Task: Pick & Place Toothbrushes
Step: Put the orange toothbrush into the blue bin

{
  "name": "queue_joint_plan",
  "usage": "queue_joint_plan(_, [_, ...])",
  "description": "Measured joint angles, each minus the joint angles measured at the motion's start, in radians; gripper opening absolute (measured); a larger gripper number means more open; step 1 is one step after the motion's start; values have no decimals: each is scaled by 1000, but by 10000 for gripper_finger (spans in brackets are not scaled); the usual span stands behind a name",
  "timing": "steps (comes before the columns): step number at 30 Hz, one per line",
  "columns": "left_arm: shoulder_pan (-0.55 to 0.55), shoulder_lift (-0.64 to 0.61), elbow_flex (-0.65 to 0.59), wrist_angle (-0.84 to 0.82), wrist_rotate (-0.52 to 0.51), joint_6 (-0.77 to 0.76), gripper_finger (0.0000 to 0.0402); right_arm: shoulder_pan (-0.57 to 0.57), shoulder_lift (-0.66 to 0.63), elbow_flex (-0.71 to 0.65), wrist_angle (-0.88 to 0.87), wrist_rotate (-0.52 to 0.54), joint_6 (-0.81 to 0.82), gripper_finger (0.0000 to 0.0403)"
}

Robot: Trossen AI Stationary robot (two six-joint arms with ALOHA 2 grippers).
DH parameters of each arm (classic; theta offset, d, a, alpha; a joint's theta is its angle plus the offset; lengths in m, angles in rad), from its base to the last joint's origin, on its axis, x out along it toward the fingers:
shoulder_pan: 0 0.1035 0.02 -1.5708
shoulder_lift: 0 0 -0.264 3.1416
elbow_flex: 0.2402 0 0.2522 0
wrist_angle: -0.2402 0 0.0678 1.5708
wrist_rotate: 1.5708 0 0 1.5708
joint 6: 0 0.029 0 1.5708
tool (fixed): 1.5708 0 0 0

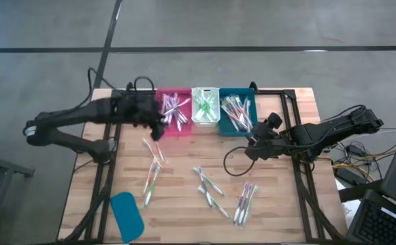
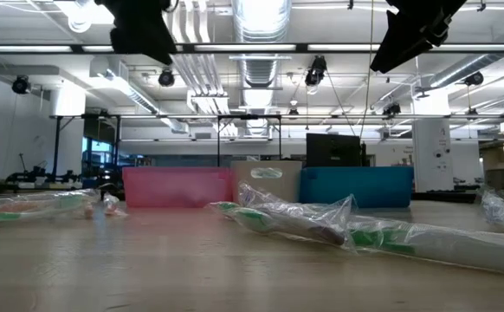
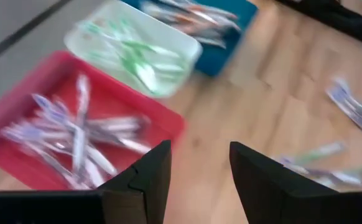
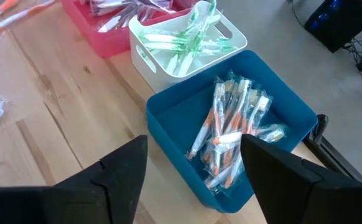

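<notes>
Sorting: toothbrushes (image 1: 208, 185) by colour, roughly half done, by my reckoning.
Done: purple in pink bin (image 1: 174, 113), green in white bin (image 1: 205, 106), orange in teal bin (image 1: 236, 112).
Left: several loose on worktop (image 1: 184, 211).
Left gripper (image 3: 196, 180): released, empty, beside pink bin.
Right gripper (image 4: 193, 180): released, empty, above teal bin.

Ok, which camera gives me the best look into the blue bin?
The right wrist view: the blue bin is large in the frame, its orange-accented toothbrushes sharp. The high view shows it small, the left wrist view only a blurred corner, the low view just its front wall.
</notes>
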Motion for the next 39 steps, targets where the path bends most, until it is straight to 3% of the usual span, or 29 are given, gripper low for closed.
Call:
queue_joint_plan(3, [-138,-6,0,-68,-85,-78,167,0,0,0,0,-2,0,256])
queue_joint_plan(7, [-295,9,0,-176,-305,-161,167,0,0,0,2,-16,0,249])
queue_joint_plan(10, [-371,39,0,-273,-383,-137,167,0,0,0,4,-16,0,240])
queue_joint_plan(23, [-414,225,-1,-518,-409,247,167,0,0,0,21,-20,-4,221])
queue_joint_plan(26, [-414,272,-8,-516,-409,320,167,0,0,0,21,-20,-4,227])
queue_joint_plan(32, [-407,340,-82,-480,-406,625,167,0,0,0,22,-26,-3,245])
queue_joint_plan(39, [-351,366,-196,-394,-383,730,167,0,0,0,22,-31,-7,261])
